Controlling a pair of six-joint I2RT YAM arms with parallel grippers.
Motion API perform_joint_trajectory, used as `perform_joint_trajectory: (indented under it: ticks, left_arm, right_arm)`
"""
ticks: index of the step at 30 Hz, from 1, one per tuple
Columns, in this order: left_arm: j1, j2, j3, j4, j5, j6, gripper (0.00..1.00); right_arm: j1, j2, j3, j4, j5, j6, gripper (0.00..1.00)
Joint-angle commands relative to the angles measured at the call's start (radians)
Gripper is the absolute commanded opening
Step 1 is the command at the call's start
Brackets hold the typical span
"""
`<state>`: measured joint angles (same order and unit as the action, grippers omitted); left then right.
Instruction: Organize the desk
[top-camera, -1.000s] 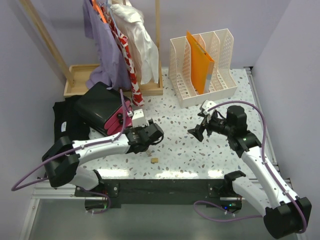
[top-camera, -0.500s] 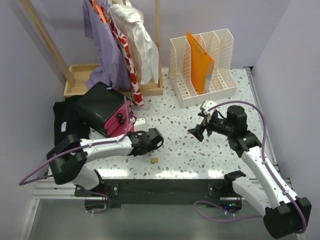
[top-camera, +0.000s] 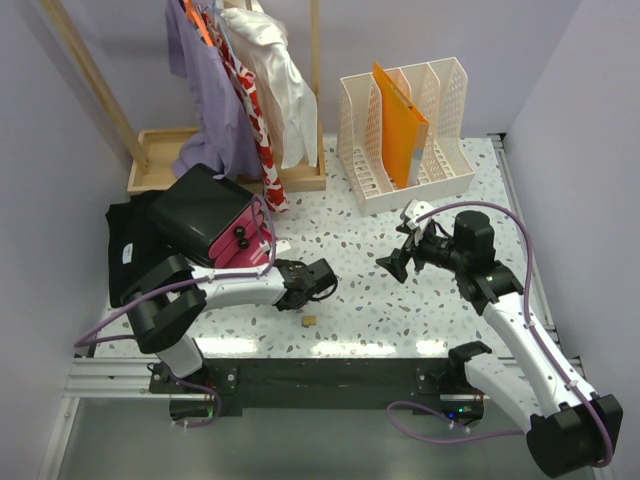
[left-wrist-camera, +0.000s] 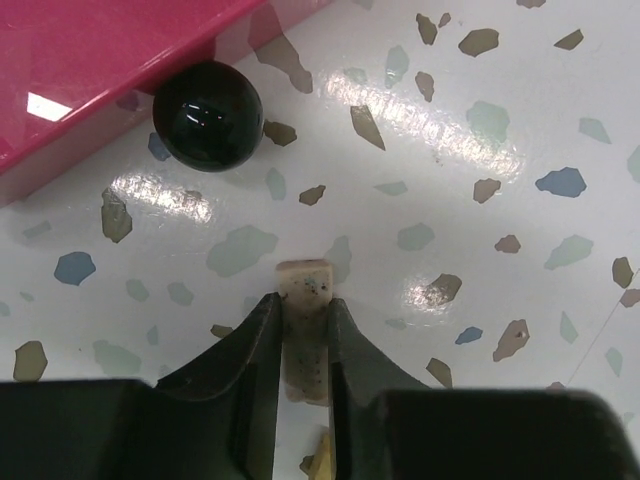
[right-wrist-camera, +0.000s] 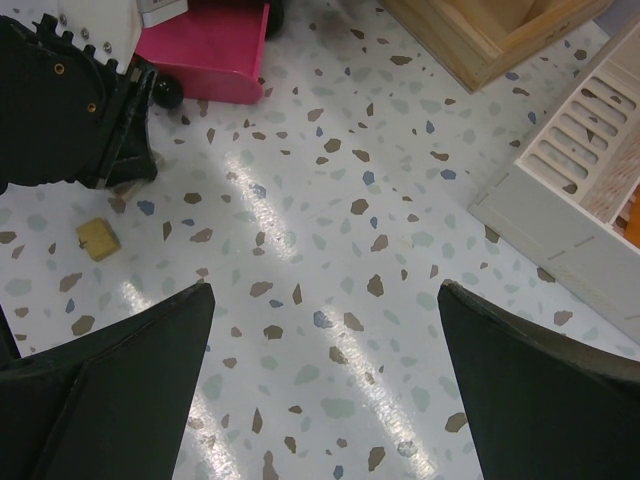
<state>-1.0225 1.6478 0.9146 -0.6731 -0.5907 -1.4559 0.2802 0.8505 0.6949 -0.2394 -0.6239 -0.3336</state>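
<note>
The desk (top-camera: 360, 290) is a white speckled tabletop. My left gripper (top-camera: 326, 279) is low over its front middle, next to the pink and black case (top-camera: 210, 215). In the left wrist view my left gripper (left-wrist-camera: 303, 305) is shut on a small beige speckled block (left-wrist-camera: 303, 280) that rests on the desk, a jaw pressed against each side. A small tan cube (top-camera: 309, 321) lies just in front of it. My right gripper (top-camera: 395, 262) hovers over the right half, and in its wrist view my right gripper (right-wrist-camera: 325, 290) stands wide open with only desk between the fingers.
A white file organizer (top-camera: 440, 100) with an orange folder (top-camera: 400, 125) stands at the back right. A clothes rack (top-camera: 250, 90) on a wooden tray (top-camera: 155, 160) fills the back left. Black cloth (top-camera: 130, 250) lies at the left. The case's black ball knob (left-wrist-camera: 208, 112) is close ahead of the left jaws.
My left gripper has come down toward the desk and its jaws have closed from wide onto the beige block. The right arm has not moved.
</note>
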Motion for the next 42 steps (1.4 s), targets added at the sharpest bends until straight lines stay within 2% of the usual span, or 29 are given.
perform_joint_trajectory:
  ticks: [1,4,6,12,13,17,19,21,24,31,37,41,42]
  left_arm:
    - [-0.005,-0.023,-0.006,0.017,-0.034,0.006,0.12]
    - [-0.005,-0.071,-0.008,0.033,-0.067,0.087,0.04]
    - [-0.005,-0.108,0.004,0.033,-0.119,0.196,0.01]
    - [-0.001,-0.252,-0.022,0.121,-0.179,0.632,0.0]
    - [0.002,-0.296,-0.029,0.153,-0.175,0.745,0.0]
    - [0.036,-0.385,-0.052,0.193,-0.167,0.928,0.0]
    - [0.097,-0.426,-0.077,0.239,-0.111,1.027,0.0]
    - [0.187,-0.447,-0.095,0.263,-0.057,1.069,0.0]
    - [0.254,-0.465,-0.108,0.309,-0.011,1.144,0.0]
    - [0.306,-0.405,-0.097,0.339,-0.015,1.212,0.0]
    - [0.349,-0.355,-0.1,0.359,-0.029,1.21,0.0]
    - [0.361,-0.335,-0.095,0.359,-0.018,1.203,0.08]
    - [0.363,-0.332,-0.094,0.359,-0.015,1.201,0.13]
  right_arm:
    - [-0.006,-0.008,-0.001,0.028,-0.019,-0.007,0.99]
    - [-0.007,-0.01,-0.001,0.026,-0.017,-0.007,0.99]
    - [-0.007,-0.01,-0.001,0.025,-0.019,-0.007,0.99]
    - [-0.007,-0.011,-0.001,0.026,-0.019,-0.007,0.99]
    - [-0.009,-0.011,-0.001,0.026,-0.019,-0.007,0.99]
    - [-0.009,-0.01,-0.003,0.028,-0.02,-0.007,0.99]
    - [-0.007,-0.01,-0.005,0.028,-0.02,-0.007,0.99]
    - [-0.01,-0.01,-0.005,0.028,-0.02,-0.007,0.99]
    - [-0.01,-0.008,-0.005,0.028,-0.02,-0.007,0.99]
    - [-0.013,-0.005,-0.006,0.029,-0.022,-0.007,0.99]
    - [-0.013,-0.005,-0.006,0.028,-0.022,-0.007,0.99]
    - [-0.012,-0.005,-0.003,0.028,-0.023,-0.007,0.99]
    - [-0.012,-0.007,-0.005,0.029,-0.023,-0.007,0.99]
